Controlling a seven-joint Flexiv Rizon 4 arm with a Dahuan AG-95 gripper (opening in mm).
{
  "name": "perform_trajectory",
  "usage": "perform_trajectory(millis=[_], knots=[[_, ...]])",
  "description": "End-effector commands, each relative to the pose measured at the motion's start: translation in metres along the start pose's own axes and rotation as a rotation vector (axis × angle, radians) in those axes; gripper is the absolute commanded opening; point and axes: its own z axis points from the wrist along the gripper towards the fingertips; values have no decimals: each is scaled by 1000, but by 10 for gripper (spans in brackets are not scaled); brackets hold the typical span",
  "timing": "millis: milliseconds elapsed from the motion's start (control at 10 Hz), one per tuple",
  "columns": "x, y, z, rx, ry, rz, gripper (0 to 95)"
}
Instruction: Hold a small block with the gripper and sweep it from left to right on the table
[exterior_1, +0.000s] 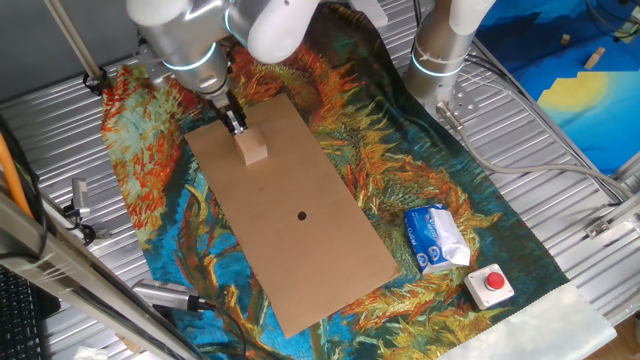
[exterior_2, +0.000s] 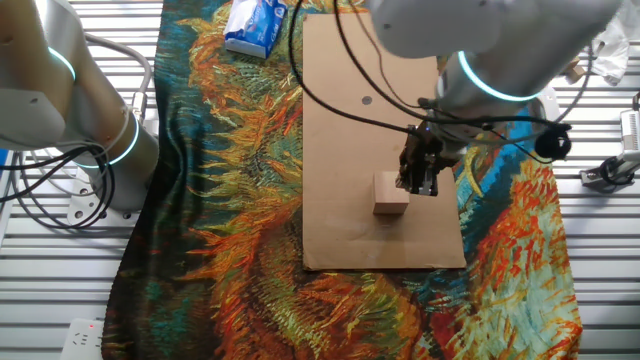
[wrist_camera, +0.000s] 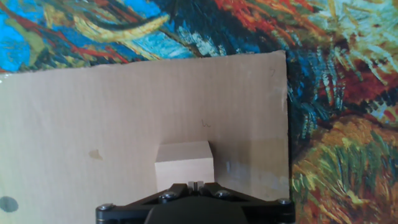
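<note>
tool (exterior_2: 420, 178) beside small block (exterior_2: 391, 193) on brown board (exterior_2: 380, 120), apart from packet (exterior_2: 256, 27)

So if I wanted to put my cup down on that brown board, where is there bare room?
The brown board is bare from its dark hole to the end near the blue-white packet. The far end is crowded: the small block sits there with the tool right at it.

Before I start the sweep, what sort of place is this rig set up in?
Probably a robotics lab bench, not a home. The table is ribbed metal, a second arm's base column is bolted to it, and a red button sits near the cloth's corner. The pincer hangs beside the small block on the board.
</note>
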Motion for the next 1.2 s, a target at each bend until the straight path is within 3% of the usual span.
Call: perform_trajectory(millis=[100, 400, 600, 1200], knots=[[-4, 2, 6, -9, -36, 25, 0], [-5, 2, 9, -34, -106, 56, 0], [-5, 2, 9, -42, -119, 56, 0], [-8, 2, 17, -48, -119, 53, 0]])
